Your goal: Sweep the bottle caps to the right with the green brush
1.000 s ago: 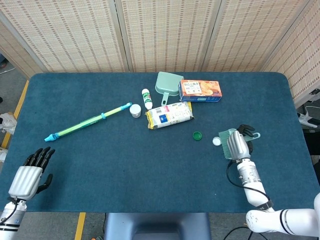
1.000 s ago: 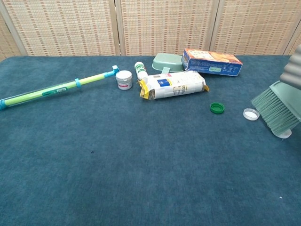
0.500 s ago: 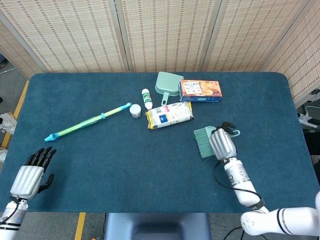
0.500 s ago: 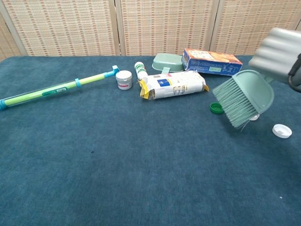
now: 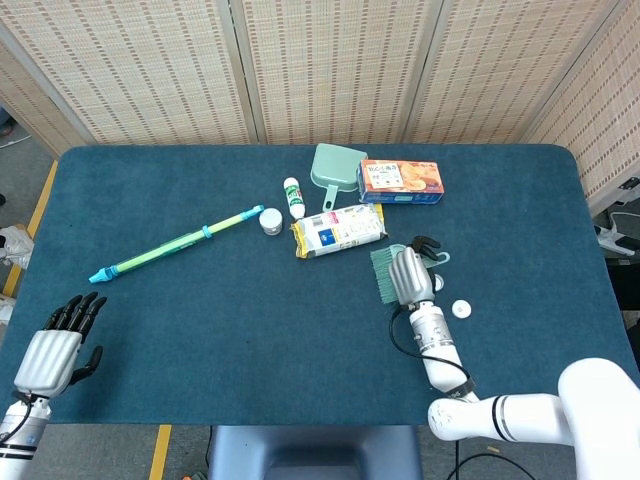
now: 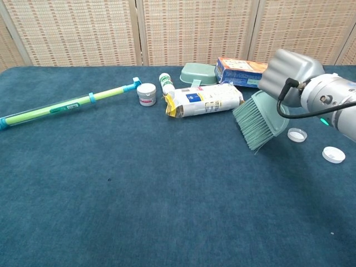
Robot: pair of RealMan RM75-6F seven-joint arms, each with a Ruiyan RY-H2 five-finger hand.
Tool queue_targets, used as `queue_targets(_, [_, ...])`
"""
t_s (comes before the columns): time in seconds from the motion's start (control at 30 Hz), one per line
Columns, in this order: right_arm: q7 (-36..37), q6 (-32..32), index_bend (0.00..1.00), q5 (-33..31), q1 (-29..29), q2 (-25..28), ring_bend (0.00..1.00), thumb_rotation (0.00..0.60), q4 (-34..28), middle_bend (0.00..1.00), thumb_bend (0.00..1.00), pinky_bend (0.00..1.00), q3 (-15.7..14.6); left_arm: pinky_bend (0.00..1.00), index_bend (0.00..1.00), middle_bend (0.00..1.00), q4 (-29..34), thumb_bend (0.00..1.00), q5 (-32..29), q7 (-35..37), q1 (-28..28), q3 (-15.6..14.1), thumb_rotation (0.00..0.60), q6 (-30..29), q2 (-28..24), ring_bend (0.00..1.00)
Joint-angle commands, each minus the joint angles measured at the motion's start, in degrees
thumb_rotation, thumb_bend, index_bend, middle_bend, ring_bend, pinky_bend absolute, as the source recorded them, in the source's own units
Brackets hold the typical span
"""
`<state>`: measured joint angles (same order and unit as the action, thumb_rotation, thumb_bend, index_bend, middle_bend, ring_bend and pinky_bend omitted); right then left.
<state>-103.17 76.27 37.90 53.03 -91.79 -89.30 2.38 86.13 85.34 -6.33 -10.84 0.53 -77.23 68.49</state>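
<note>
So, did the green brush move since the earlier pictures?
Yes. The green brush in the right hand went left, toward the snack bag, past the white caps.

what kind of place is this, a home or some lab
Probably a lab or test setup, not a home: a table covered in dark blue cloth, woven folding screens closing it off behind, and assorted props laid out, like a snack box and a dustpan.

Print shows on the orange box (image 5: 401, 181), the white-and-blue packet (image 5: 339, 229), the small white bottle (image 5: 294, 197), the little white jar (image 6: 147, 94) and the long green tube (image 6: 67, 105), but from here none of it can be read: every line is too small and blurred.
</note>
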Motion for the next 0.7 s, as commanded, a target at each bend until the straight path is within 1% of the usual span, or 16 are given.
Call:
queue_targets(0.03, [-0.47, -0.94, 0.93, -1.37, 0.63, -0.75, 0.58, 0.6, 1.56, 0.83, 0.42, 0.48, -0.17, 0.16, 0.0, 0.0, -0.15, 0.45, -0.35, -0.73, 0.0, 0.19, 0.6, -0.09, 0.3, 0.01])
queue_targets(0.23, [-0.09, -1.19, 0.93, -3.6, 0.67, -0.95, 0.58, 0.6, 4.11, 0.83, 0.42, 0.48, -0.59, 0.16, 0.0, 0.0, -0.25, 0.45, -0.8, -1.21, -0.01, 0.33, 0.6, 0.02, 0.56, 0.01])
queue_targets(0.47, [1.16, -1.74, 0.93, -4.14, 0.14, 0.83, 0.58, 0.6, 4.03, 0.83, 0.42, 0.48, -1.57, 0.16, 0.0, 0.0, -0.48, 0.45, -1.51, -1.43, -0.14, 0.63, 0.6, 0.35, 0.77, 0.01])
queue_targets(0.63, [2.52, -1.13, 0.93, -4.67, -2.27, 5.32, 0.58, 0.6, 3.47, 0.83, 0.42, 0.48, -4.85, 0.16, 0.0, 0.0, -0.56, 0.45, -1.79, -2.31, -0.39, 0.5, 0.6, 1.04, 1.17, 0.01])
queue_targets(0.7, [2.95, -1.2, 0.93, -4.88, -2.92, 6.33, 0.58, 0.6, 3.74, 0.83, 0.42, 0.48, -5.73, 0.16, 0.0, 0.0, -0.52, 0.45, -1.83, -2.65, -0.48, 0.45, 0.6, 1.22, 1.32, 0.01])
